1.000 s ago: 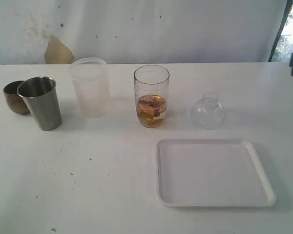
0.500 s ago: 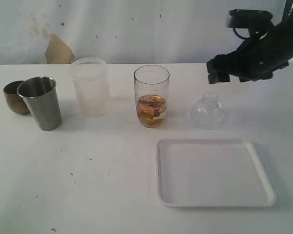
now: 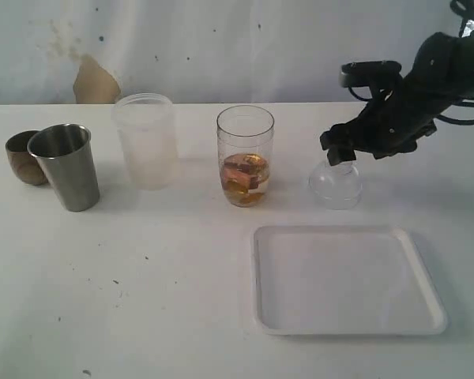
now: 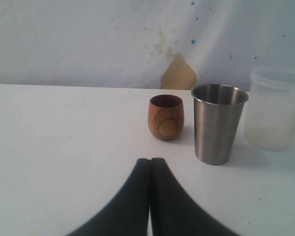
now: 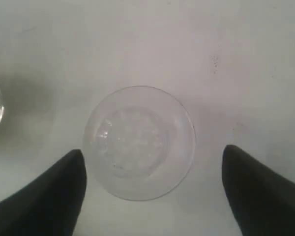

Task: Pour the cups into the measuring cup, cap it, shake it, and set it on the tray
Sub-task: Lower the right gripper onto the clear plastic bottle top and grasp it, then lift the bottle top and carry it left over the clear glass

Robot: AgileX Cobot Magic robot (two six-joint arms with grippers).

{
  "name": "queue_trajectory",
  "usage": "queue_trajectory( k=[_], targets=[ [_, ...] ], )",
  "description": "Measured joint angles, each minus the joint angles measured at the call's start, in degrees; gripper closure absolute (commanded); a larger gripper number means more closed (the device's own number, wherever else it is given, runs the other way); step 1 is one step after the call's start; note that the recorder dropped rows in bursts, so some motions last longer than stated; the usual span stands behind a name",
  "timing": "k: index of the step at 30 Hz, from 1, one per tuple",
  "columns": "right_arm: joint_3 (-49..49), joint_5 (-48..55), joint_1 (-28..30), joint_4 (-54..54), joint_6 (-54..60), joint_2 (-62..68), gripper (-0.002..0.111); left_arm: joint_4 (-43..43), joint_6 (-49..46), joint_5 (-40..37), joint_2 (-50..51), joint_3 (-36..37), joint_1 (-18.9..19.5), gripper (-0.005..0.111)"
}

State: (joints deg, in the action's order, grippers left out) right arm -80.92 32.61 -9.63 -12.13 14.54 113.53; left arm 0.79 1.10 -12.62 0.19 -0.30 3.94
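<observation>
Pouring looks finished from where I stand. The measuring cup (image 3: 245, 156) sits upright mid-table with an amber-brown heap in its lower part. The three cups stand upright off to its left: the frosted cup (image 3: 146, 140) nearest, then the tumbler (image 3: 65, 166), with the wooden cup (image 3: 24, 158) just beside it. The frosted cup looks empty, but I can't see into the other two well enough to be sure.

Capping seems to be the step in hand. The right gripper (image 3: 341, 150) hangs over the lid (image 3: 336, 183), which rests on the table (image 3: 182, 300) to the right of the measuring cup and apart from it. Its jaws are spread wide, one on each side of the dome, and neither touches it, so nothing is grasped yet. The left gripper (image 4: 150, 167) is pressed closed on nothing, well above the table and facing the wooden cup and tumbler.

Left to do, as I judge it: take the lid, seat it on the measuring cup, shake, and set the cup on the tray (image 3: 347, 280), which lies bare in front of the lid.
</observation>
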Motion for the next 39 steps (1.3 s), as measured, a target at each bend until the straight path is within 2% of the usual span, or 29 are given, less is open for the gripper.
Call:
queue_trajectory(
  k=[6,18,23,26,31,39],
  targets=[
    [0.0,-2.0,-0.7,0.0,2.3,2.5,0.039,0.0,0.0,0.0,0.0,0.0,0.0,0.107],
    [-0.1,-4.2,-2.4,-0.9,5.3,3.5,0.052,0.0,0.0,0.0,0.0,0.0,0.0,0.107],
    [-0.2,-4.8,-2.4,-0.9,5.5,3.9,0.081,0.0,0.0,0.0,0.0,0.0,0.0,0.107],
    [-0.4,-5.0,-2.4,-0.9,5.5,3.9,0.108,0.0,0.0,0.0,0.0,0.0,0.0,0.107],
    [-0.5,-3.6,-2.4,-0.5,5.6,3.6,0.108,0.0,0.0,0.0,0.0,0.0,0.0,0.107],
    [-0.5,-2.5,-2.4,-0.1,5.7,-4.9,0.108,0.0,0.0,0.0,0.0,0.0,0.0,0.107]
  ],
)
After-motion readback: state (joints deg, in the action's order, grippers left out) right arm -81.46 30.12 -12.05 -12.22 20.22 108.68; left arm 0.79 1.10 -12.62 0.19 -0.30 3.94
